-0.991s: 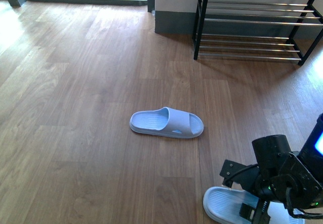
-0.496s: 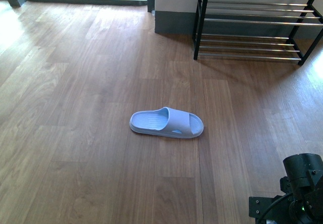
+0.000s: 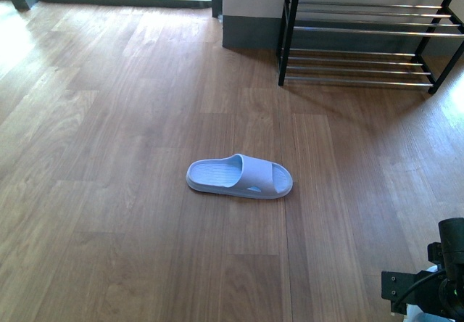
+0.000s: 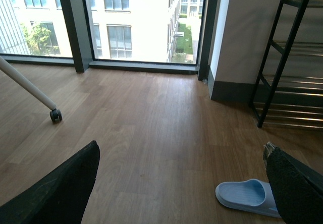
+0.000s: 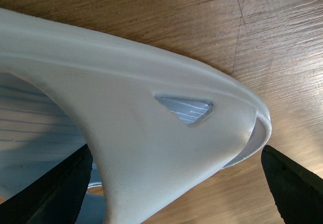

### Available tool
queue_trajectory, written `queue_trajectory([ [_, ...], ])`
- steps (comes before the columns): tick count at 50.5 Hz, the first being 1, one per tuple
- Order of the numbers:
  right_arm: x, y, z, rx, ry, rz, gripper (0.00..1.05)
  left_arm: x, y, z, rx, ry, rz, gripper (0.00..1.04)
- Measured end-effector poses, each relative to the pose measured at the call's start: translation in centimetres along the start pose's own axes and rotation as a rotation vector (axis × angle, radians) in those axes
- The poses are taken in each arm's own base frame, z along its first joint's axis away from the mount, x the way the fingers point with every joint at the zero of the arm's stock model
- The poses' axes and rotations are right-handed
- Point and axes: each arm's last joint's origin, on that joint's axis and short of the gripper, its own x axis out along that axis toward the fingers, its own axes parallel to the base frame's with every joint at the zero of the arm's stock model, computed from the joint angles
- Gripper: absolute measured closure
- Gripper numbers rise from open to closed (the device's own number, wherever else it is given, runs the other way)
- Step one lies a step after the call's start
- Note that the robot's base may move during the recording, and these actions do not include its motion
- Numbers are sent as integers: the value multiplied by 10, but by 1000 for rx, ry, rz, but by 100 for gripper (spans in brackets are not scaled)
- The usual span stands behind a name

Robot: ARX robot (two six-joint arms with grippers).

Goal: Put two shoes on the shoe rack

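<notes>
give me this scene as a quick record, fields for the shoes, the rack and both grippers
far slide: pale blue, lying flat on the wood floor, untouched
near slide: same kind, seen close up in the right wrist view
shoe rack: no shoes on the bars in view
right gripper: open, fingers either side of the near slide's strap, contact unclear
left gripper: open, holding nothing

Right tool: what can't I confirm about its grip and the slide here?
- Right tool contact: in the right wrist view the slide's strap covers one inner face.
- That slide's whole pose: front view shows only a sliver behind the right arm.
- Shoe rack upper tiers: cut off by the front view's top edge.
</notes>
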Motion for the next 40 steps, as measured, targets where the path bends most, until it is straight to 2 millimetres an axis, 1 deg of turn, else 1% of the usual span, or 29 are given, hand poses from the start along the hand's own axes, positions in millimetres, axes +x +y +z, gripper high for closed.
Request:
queue_trajectory([
  [12, 5, -11, -5, 71, 24, -46, 9, 0, 0, 0, 0, 0, 0, 9],
  [15, 7, -19, -8, 136, 35, -90, 9, 0, 0, 0, 0, 0, 0, 9],
  [19, 11, -24, -14, 216, 43, -91, 9, 0, 0, 0, 0, 0, 0, 9],
  [25, 14, -25, -19, 257, 53, -111, 9, 0, 0, 0, 0, 0, 0, 9],
  [28, 17, -25, -21, 275, 49, -147, 9, 0, 0, 0, 0, 0, 0, 9],
  [33, 17, -25, -19, 289, 20, -155, 9, 0, 0, 0, 0, 0, 0, 9],
  [40, 15, -25, -12, 311, -25, -172, 9, 0, 0, 0, 0, 0, 0, 9],
])
